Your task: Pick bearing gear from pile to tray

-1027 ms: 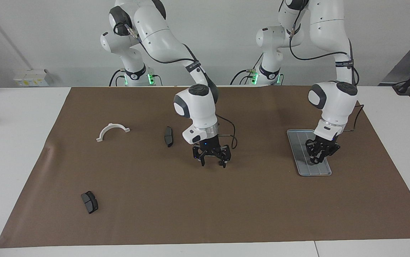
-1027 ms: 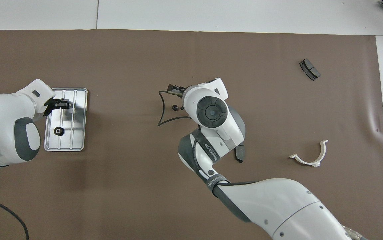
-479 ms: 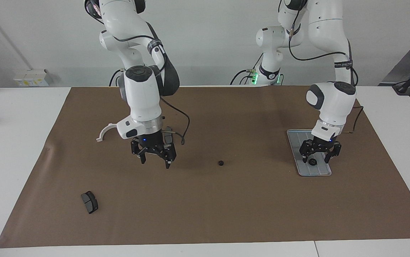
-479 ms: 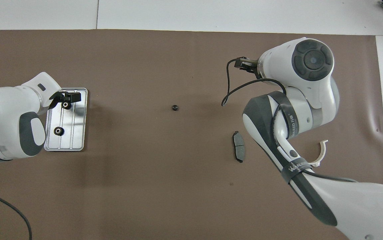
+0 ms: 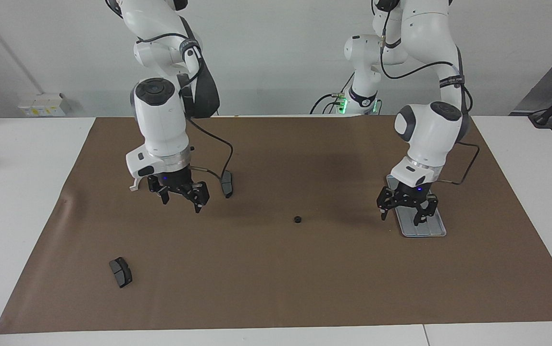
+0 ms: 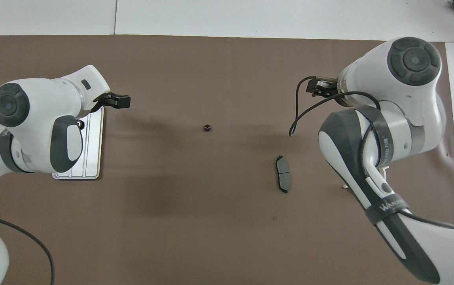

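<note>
One gear [image 6: 207, 127] lies midway from the tray [image 5: 422, 227]; each view shows both hands, left [image 5: 406, 211] and right [image 5: 180, 197], apart and empty.

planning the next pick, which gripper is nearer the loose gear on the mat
Left, narrowly. The left gripper hangs open by the tray, the right gripper open by the brake pad; the gear lies between them.

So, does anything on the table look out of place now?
One small black gear lies alone on the brown mat, mid-table, outside the tray. Both grippers hang open and empty: left gripper over the tray's edge, right gripper near a brake pad.
</note>
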